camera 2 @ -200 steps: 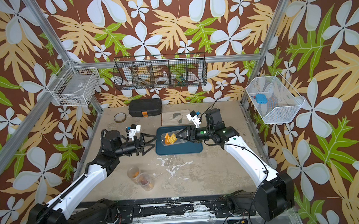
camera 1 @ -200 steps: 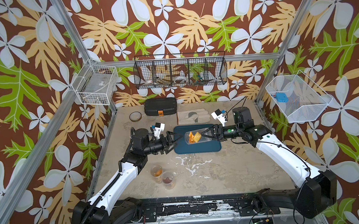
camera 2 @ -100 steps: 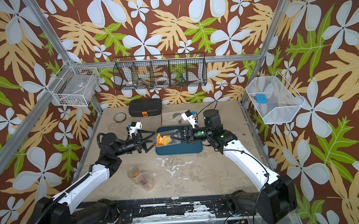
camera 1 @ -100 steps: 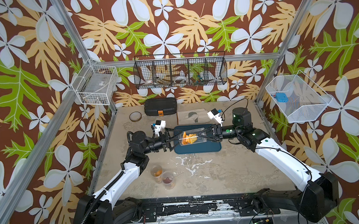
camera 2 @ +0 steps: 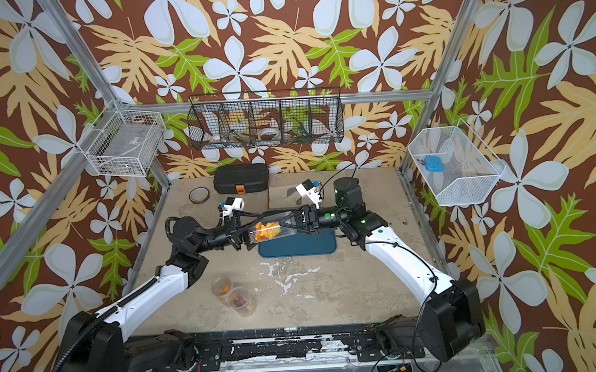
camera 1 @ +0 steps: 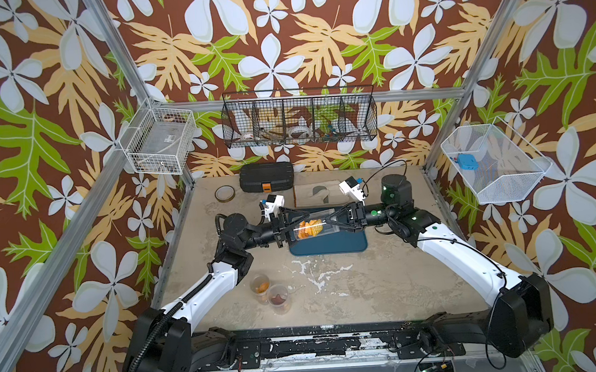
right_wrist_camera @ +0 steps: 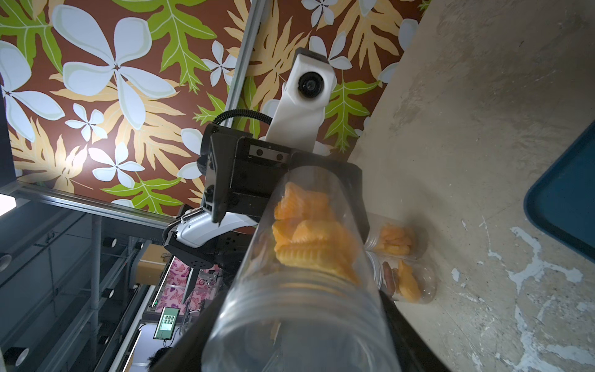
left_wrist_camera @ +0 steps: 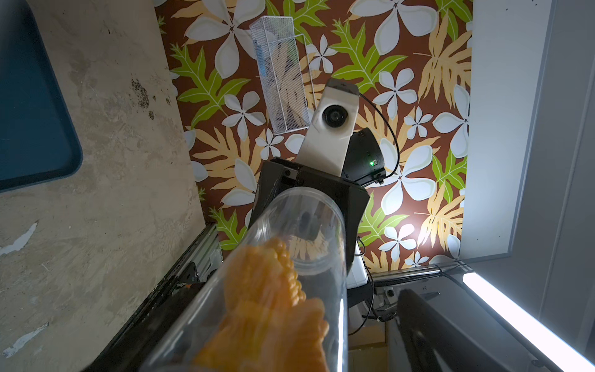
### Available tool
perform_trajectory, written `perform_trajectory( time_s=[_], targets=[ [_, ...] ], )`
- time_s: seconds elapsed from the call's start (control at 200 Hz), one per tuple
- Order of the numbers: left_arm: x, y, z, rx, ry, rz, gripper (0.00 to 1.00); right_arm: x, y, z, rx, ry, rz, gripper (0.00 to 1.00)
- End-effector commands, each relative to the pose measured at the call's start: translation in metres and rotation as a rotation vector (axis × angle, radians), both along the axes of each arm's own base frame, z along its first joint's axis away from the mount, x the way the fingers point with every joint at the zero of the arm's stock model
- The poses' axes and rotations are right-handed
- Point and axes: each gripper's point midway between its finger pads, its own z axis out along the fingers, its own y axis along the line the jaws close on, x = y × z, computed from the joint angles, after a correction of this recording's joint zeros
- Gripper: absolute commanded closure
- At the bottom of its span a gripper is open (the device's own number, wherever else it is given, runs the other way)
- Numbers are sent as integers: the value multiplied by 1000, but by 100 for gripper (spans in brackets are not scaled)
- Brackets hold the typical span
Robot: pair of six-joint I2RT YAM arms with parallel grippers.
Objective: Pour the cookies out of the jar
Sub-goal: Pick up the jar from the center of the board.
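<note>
A pair of small clear cups (camera 1: 260,286), each with a few orange or brown pieces inside, stands on the desk (camera 1: 384,280) near its front left. Behind them the left gripper (camera 1: 302,228) has its jaws spread wide, one on each side of the near end of the jar (camera 1: 322,232). I cannot tell if they touch it. The cookies (camera 1: 309,228), orange-yellow, are heaped in that end. The clear jar lies level in the air above the blue tray (camera 1: 342,246). The right gripper (camera 1: 327,222) is closed on the jar's other end and carries it.
</note>
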Motion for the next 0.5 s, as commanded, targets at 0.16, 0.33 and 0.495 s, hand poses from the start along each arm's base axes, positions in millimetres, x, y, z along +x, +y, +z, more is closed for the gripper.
perform_trajectory(
  time_s=[0.16,0.33,0.495],
  targets=[
    [-13,1,24,-80,-78,-46,13,9,-1,-5,-18,-6,-45,39],
    [-14,1,22,-85,-76,-51,30,9,-1,-7,-22,0,-47,39],
    [-14,2,22,-94,-73,-49,39,8,-2,-9,-28,6,-51,39]
  ],
)
